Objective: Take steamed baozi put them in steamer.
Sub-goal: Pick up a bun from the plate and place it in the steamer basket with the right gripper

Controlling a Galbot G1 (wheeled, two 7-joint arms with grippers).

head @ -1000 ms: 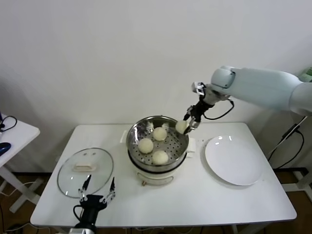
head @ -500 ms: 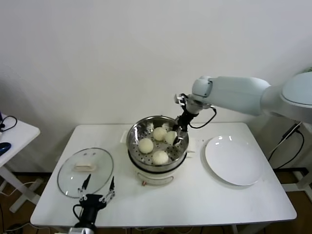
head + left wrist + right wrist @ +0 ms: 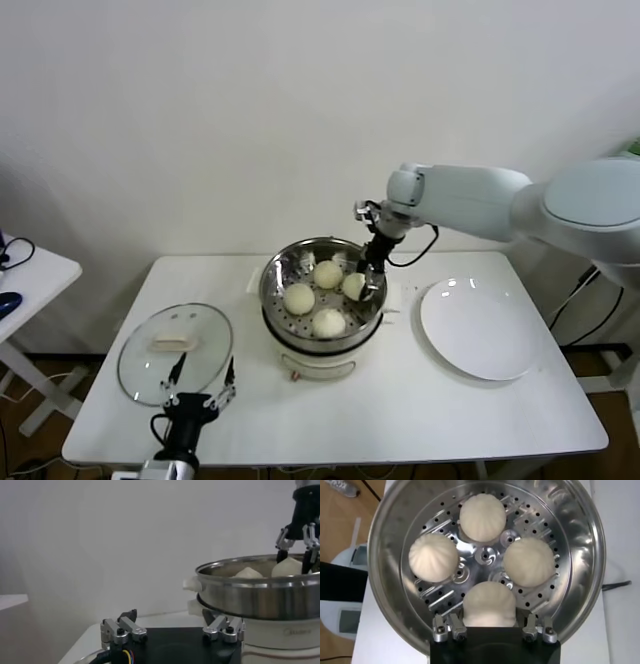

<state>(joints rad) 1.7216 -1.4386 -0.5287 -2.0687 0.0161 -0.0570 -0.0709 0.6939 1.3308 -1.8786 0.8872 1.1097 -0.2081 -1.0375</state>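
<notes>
A white surface carries the stainless-steel steamer at its centre, on a white electric base. A round glass lid lies flat to the robot's left of it, and a flat white plate sits just beside it on the robot's right. A second small white table stands apart at the far left edge.

Four steamed baozi rest on the perforated tray inside the pot: three lie free, while the fourth baozi sits at the rim side nearest the plate. The right end effector reaches down over the steamer's rim, its fingers on either side of that fourth bun; the right wrist view shows the bun between them and down on the tray, though whether the fingers still press it cannot be told. The steamer's raised wall stands close against the end effector on that side.

The left end effector waits low at the near edge of the surface, just in front of the lid, fingers spread apart and holding nothing.

Half a second earlier the right end effector held the bun slightly higher above the tray; a second ago it was still outside the rim, toward the plate.
</notes>
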